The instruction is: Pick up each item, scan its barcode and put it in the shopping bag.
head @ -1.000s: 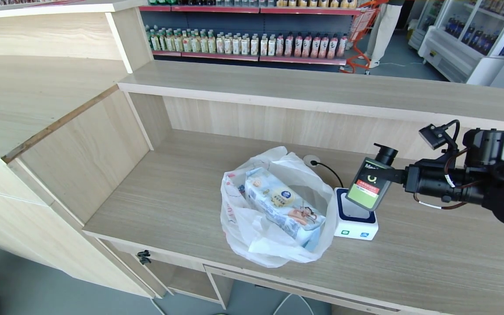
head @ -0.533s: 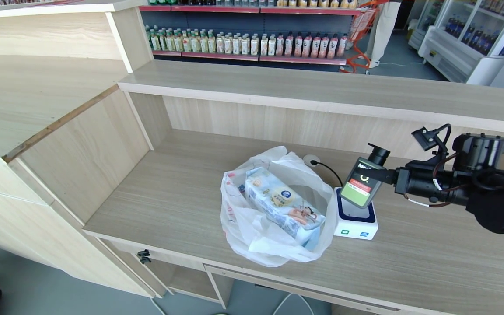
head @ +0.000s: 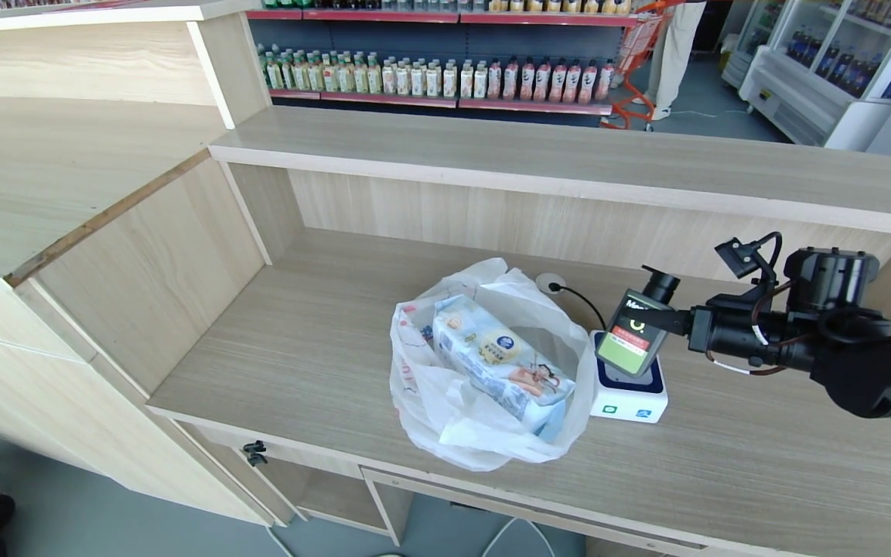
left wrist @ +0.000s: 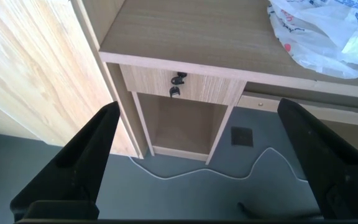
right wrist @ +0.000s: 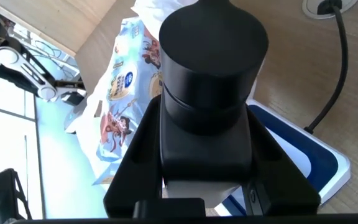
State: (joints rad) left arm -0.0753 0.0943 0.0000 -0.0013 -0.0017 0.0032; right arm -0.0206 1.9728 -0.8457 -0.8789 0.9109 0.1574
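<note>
Your right gripper [head: 674, 318] is clamped on the bottle [head: 629, 341] above the scanner [head: 636, 404]; turn the barcode (hidden here) squarely down at it, then go left to the bag [head: 430, 402].

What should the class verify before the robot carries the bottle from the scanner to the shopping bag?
1. Right pincer shut on bottle: ok.
2. Bottle held above scanner: ok.
3. Barcode facing scanner: cannot tell.
4. Shopping bag mouth open: ok.
5. Space in bag beside blue pack: ok.
6. Left pincer open, away from bag: ok.
</note>
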